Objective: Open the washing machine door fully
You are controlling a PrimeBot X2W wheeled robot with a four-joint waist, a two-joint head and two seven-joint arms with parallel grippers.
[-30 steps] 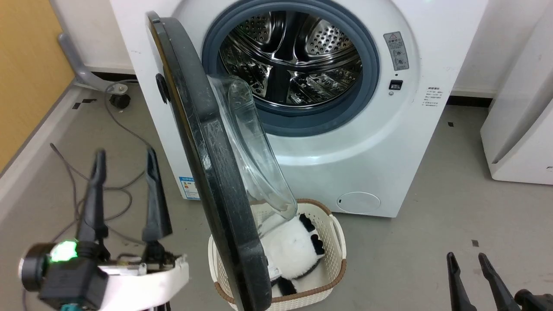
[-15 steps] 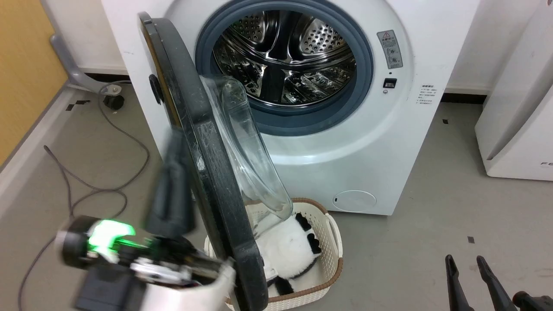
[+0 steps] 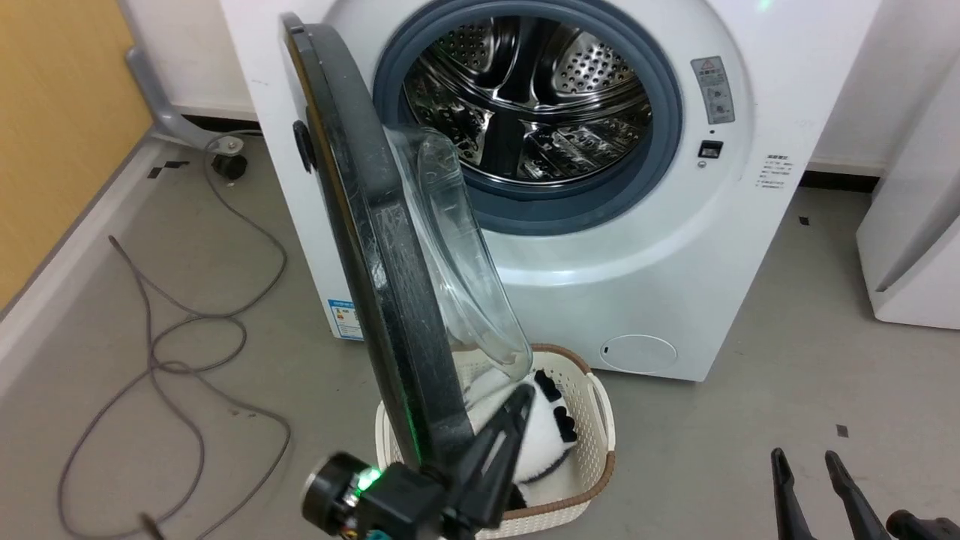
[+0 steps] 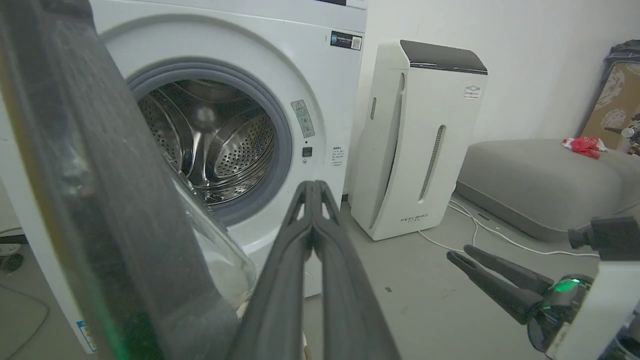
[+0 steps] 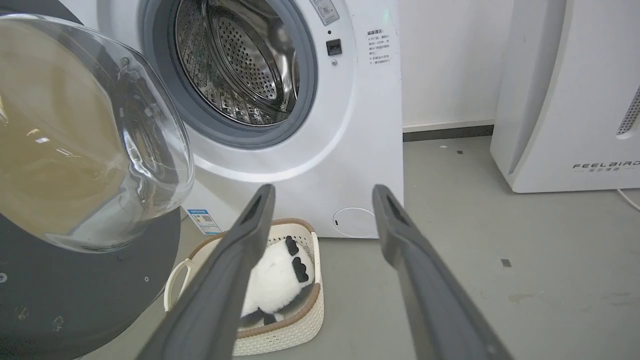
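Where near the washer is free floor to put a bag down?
Free: grey floor between the washing machine and the white appliance, ahead of the right gripper. Crowded: below the door, with basket and left gripper; a cable loops across the left floor.

White washing machine (image 3: pixel 630 292), black door (image 3: pixel 373 247)

left gripper (image 3: pixel 523 396) sits low at centre, its two dark fingers pressed together, angled up and rightward. right gripper (image 3: pixel 805 459) at lower right, fingers parted, pointing up.
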